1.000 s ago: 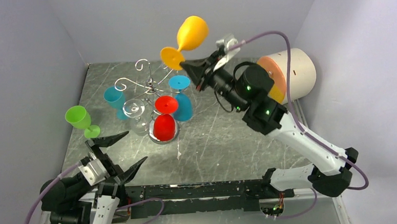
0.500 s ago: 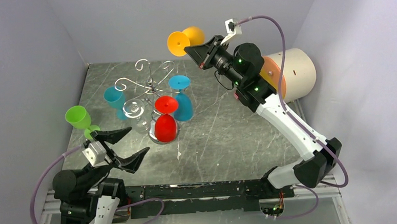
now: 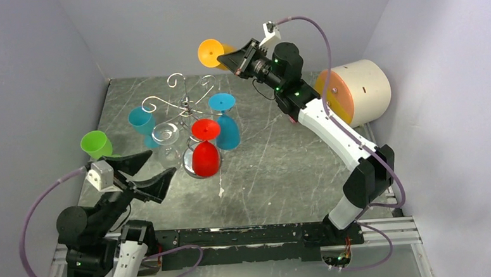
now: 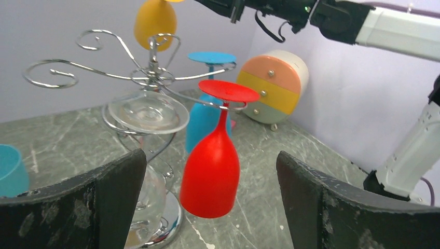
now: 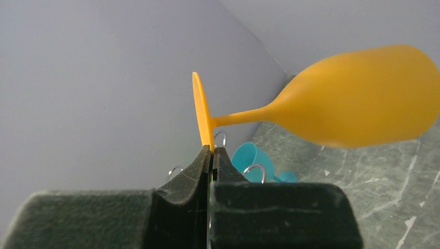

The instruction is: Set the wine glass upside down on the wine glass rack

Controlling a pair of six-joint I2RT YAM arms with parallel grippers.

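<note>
Seen from above, my right arm (image 3: 328, 126) has stretched down and back over the last second. It has carried the yellow wine glass (image 3: 210, 51), already high behind the rack, a little further toward the back wall. The glass has rolled over too: its bowl pointed up a second ago, and now it lies on its side, foot facing left. The right jaws are closed on the rim of the foot, pinching the thin disc edge-on, which the right wrist view shows clearly. I judge the turn-over about half done, since the bowl must still swing down before the foot can slide onto an arm.

My left arm (image 3: 101, 213) has moved a little toward the back wall. Its jaws are wide open and hold nothing, close to an upright green glass (image 3: 96, 145).

The wine glass rack (image 3: 187, 106) stands mid-tabletop (image 3: 282, 168). Three glasses already hang upside down on it: a red glass (image 3: 204, 156) in front, a blue glass (image 3: 224, 124) on the right and a clear glass (image 3: 165, 135) on the left. A teal glass (image 3: 142, 122) appears to stand just left of the rack.

The curled arms at the back and far left look free. The blue glass is the nearest obstacle to my approach. A rounded pastel drawer box (image 3: 355, 91) sits far right, well apart.
</note>
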